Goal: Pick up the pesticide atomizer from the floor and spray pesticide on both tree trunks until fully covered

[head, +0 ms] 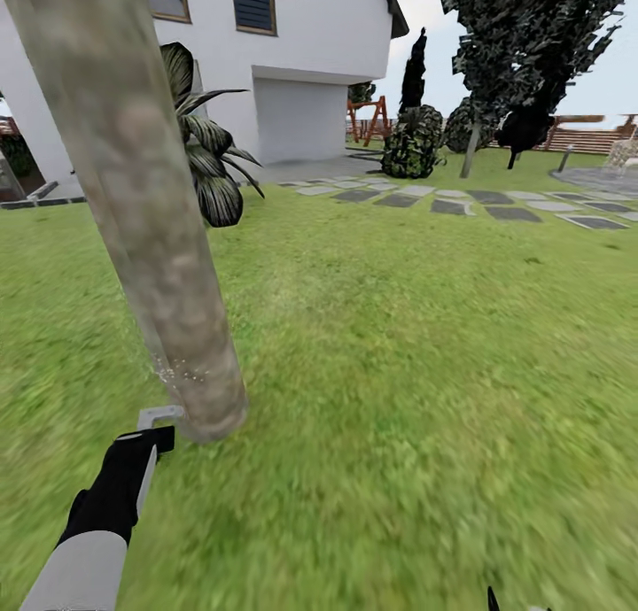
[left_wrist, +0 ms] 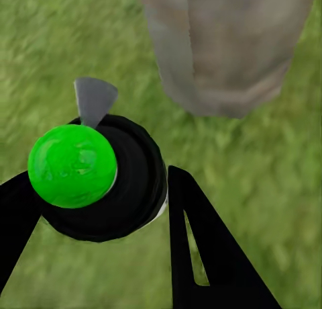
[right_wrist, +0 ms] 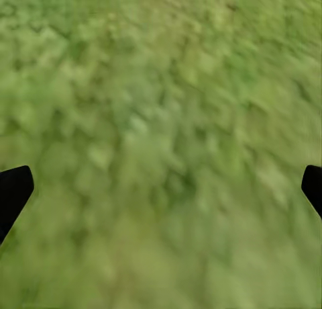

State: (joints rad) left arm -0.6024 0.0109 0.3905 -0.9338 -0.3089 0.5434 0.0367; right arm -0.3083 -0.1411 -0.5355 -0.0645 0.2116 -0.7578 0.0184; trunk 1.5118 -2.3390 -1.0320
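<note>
A thick tree trunk (head: 151, 239) of mottled grey-beige bark leans up from the lawn at the left; its base (left_wrist: 228, 47) fills the far side of the left wrist view. My left gripper (head: 142, 443) is shut on the pesticide atomizer (left_wrist: 114, 181), a black round body with a bright green ball cap (left_wrist: 72, 166). Its grey nozzle (head: 159, 413) points at the trunk's foot, a hand's width away. Fine white droplets (head: 173, 372) speckle the bark just above the nozzle. My right gripper (right_wrist: 161, 188) hangs open over bare grass, one fingertip (head: 492, 600) at the picture's lower edge.
A spiky-leaved plant (head: 208, 150) stands behind the trunk, in front of a white house (head: 301, 53). Grey stepping stones (head: 461, 202) cross the lawn at the right. Farther back are a round bush (head: 412, 146), a dark-leaved tree (head: 496, 53) and a wooden fence (head: 589, 140).
</note>
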